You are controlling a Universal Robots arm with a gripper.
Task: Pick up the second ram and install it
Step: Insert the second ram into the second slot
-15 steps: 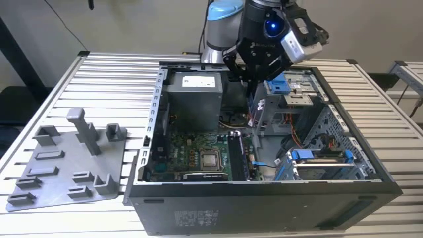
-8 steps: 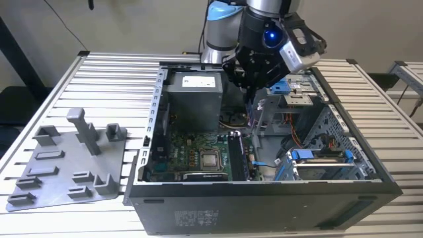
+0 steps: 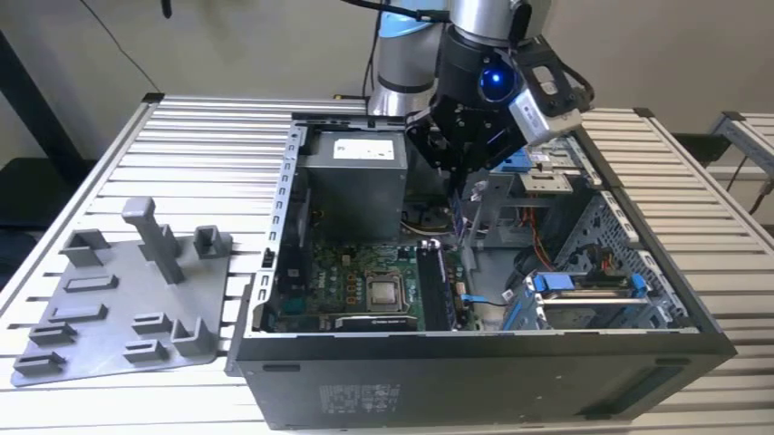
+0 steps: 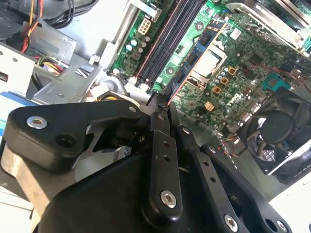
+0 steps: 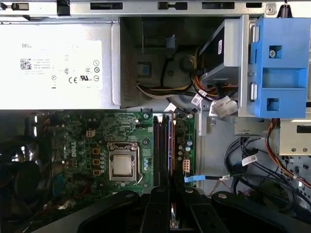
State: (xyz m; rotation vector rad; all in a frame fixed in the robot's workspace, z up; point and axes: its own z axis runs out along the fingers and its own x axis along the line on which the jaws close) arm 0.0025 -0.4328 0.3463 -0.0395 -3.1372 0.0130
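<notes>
Second ram (image 5: 171, 217) looked light, stiff and fragile; we judged its flat faces the safest hold, our gripper (image 4: 159, 104) pinched narrow on it above the slots (image 5: 163, 145).

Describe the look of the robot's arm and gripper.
The silver tubular robot arm has a pale blue joint cap and a black wrist block with a round glowing blue light. A grey boxy camera module with a black cable sits beside it. The black gripper is built of rounded link bars joined by silver screws.
</notes>
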